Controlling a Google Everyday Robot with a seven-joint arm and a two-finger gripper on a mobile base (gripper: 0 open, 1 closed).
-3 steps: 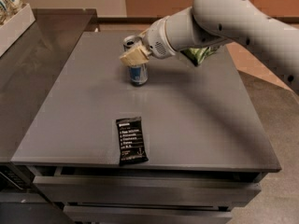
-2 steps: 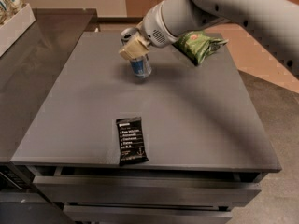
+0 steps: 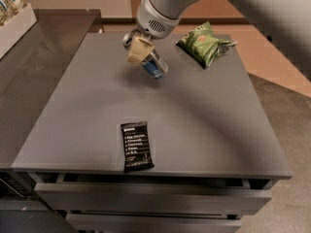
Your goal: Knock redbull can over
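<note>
The redbull can (image 3: 154, 66) is over the far middle of the grey table (image 3: 194, 125). It leans far over, its silver top pointing up and to the left and its blue body down and to the right. My gripper (image 3: 139, 49) comes down from the white arm above and lies against the can's upper part, hiding its middle. The gripper holds the can off the table.
A green crinkly snack bag (image 3: 204, 43) lies at the table's far right. A flat black snack bar wrapper (image 3: 136, 146) lies near the front edge. A darker counter (image 3: 34, 72) adjoins on the left, and drawers (image 3: 146, 198) sit below the table.
The can stood upright a second ago and now leans far over to the left. The arm has swung up and left, uncovering the green bag.
</note>
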